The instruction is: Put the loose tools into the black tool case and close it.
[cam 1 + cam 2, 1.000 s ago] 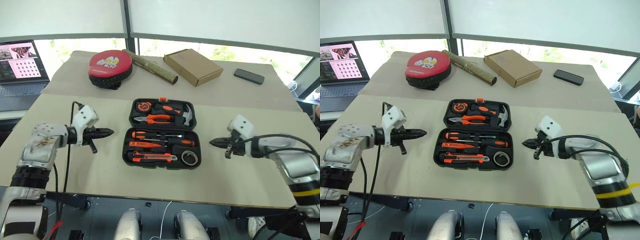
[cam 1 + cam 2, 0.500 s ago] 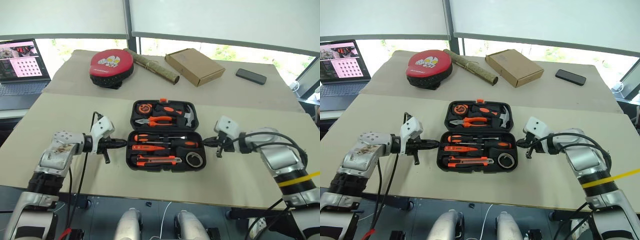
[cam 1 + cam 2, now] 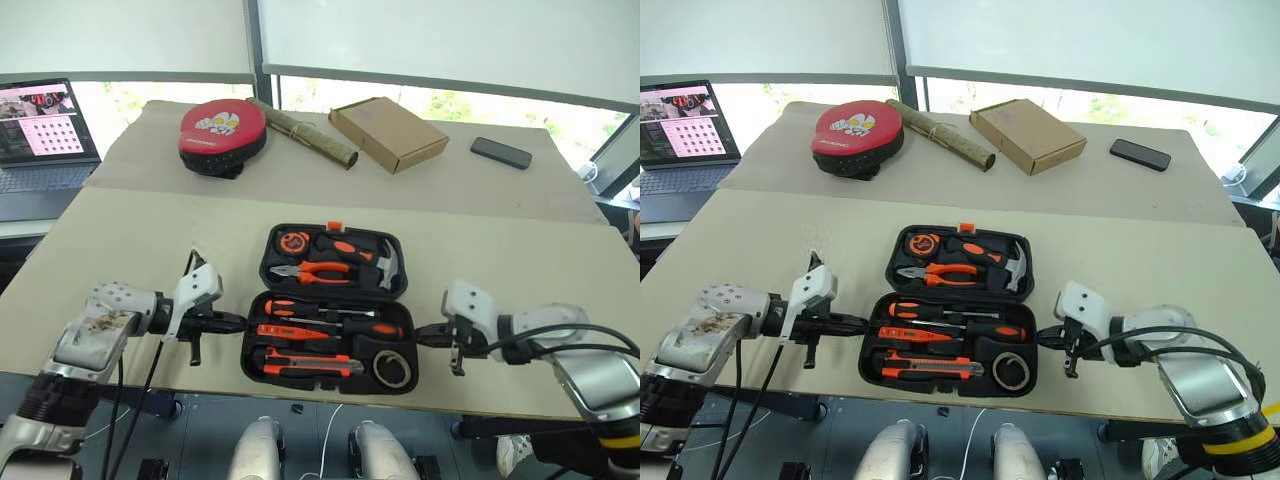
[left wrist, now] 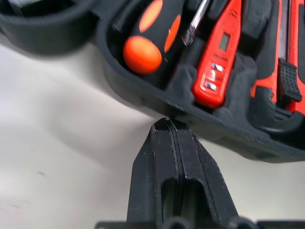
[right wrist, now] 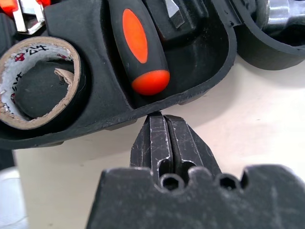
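The black tool case [image 3: 330,310] lay open at the counter's [image 3: 120,250] near edge, tools seated. The left end effector [image 3: 236,322] and right end effector [image 3: 424,335], both pressed together and empty, touched its near half's ends. Closing probably called for lifting both ends evenly.

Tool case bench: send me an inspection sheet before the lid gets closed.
Surface: tan table, case near its front edge.
Job's things: black tool case lies open; screwdrivers, utility knife and tape roll sit in the near half.
Clutter: red-and-black pad, rolled mat, cardboard box, phone at the far side.
Grippers: left gripper and right gripper shut, tips against the case's end walls.
Cables: black leads along both forearms.
Surroundings: laptop at left, windows behind.
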You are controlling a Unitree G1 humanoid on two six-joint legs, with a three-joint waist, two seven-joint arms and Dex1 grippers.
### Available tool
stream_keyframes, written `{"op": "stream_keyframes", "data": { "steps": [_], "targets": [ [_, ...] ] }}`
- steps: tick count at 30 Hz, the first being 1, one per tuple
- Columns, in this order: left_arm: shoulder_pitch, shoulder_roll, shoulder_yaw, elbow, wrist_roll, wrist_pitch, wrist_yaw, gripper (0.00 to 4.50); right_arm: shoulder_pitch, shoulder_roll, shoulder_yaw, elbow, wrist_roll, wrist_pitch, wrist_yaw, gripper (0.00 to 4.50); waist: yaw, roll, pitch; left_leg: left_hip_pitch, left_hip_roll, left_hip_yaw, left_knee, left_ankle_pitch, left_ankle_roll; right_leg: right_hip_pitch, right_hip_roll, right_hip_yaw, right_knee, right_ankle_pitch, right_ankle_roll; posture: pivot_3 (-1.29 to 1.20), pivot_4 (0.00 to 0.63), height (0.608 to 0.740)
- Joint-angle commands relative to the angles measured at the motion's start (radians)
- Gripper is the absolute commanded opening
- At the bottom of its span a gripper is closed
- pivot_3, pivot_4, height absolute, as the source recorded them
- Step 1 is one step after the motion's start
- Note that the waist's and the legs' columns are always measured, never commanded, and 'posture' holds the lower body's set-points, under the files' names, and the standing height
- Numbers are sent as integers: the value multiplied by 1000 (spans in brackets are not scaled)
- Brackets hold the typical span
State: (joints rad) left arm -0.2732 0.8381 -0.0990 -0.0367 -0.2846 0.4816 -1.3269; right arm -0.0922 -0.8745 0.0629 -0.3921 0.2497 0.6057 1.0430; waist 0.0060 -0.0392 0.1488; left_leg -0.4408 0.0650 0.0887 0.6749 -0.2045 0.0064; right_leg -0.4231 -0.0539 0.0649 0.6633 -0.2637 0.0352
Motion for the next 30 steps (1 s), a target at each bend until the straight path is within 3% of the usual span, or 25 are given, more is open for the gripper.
{"op": "stream_keyframes", "data": {
  "steps": [1,2,5,10,13,17,25,26,27,30],
  "targets": [
    [-26,1,-2,-25,-7,-12,6,0,0,8,-62,-40,-5,-18,-66,48,0,0,0,0,0,0,0,0,0,0,0,0,0,0,0,0,150,740],
    [-37,2,3,-13,-2,-6,16,0,5,0,-78,-36,-9,-18,-78,48,0,0,0,0,0,0,0,0,0,0,0,0,0,0,0,0,150,740],
    [-109,32,60,76,-2,79,68,720,49,-59,-216,-39,59,56,-54,823,9,0,0,0,0,0,1,0,0,0,0,0,0,0,0,0,150,740],
    [-234,25,121,199,-95,312,93,2625,-22,-50,-311,3,190,223,-75,2531,0,-1,0,0,0,-1,1,0,0,0,1,-1,0,0,0,0,150,740],
    [-373,-46,122,261,-154,574,168,3627,-177,27,-306,82,267,400,-159,3526,-6,-1,1,0,0,-2,1,0,0,1,1,0,1,0,0,0,150,740],
    [-523,-177,123,378,-137,770,334,3627,-364,149,-273,224,291,593,-282,3526,-7,-2,1,0,-1,-3,3,1,0,2,1,0,1,1,1,0,150,740],
    [-605,-286,141,492,-135,767,474,3627,-501,279,-224,385,267,653,-415,3526,-18,-2,1,-3,-1,-3,0,1,0,-1,1,0,1,1,1,0,150,740],
    [-602,-288,136,488,-135,758,476,3119,-503,284,-214,387,267,655,-421,3594,-19,-2,1,-3,-1,-3,0,1,0,-1,1,0,1,1,1,0,150,740],
    [-598,-288,133,484,-139,758,478,2888,-505,290,-209,386,268,657,-428,3594,-19,-2,1,-3,-1,-3,0,1,0,-1,0,0,1,1,1,0,150,740],
    [-584,-280,122,457,-157,780,466,1731,-504,303,-199,383,273,654,-445,2809,-20,-2,1,-3,-1,-3,0,1,0,-1,0,0,1,1,1,0,150,740]
  ]
}}
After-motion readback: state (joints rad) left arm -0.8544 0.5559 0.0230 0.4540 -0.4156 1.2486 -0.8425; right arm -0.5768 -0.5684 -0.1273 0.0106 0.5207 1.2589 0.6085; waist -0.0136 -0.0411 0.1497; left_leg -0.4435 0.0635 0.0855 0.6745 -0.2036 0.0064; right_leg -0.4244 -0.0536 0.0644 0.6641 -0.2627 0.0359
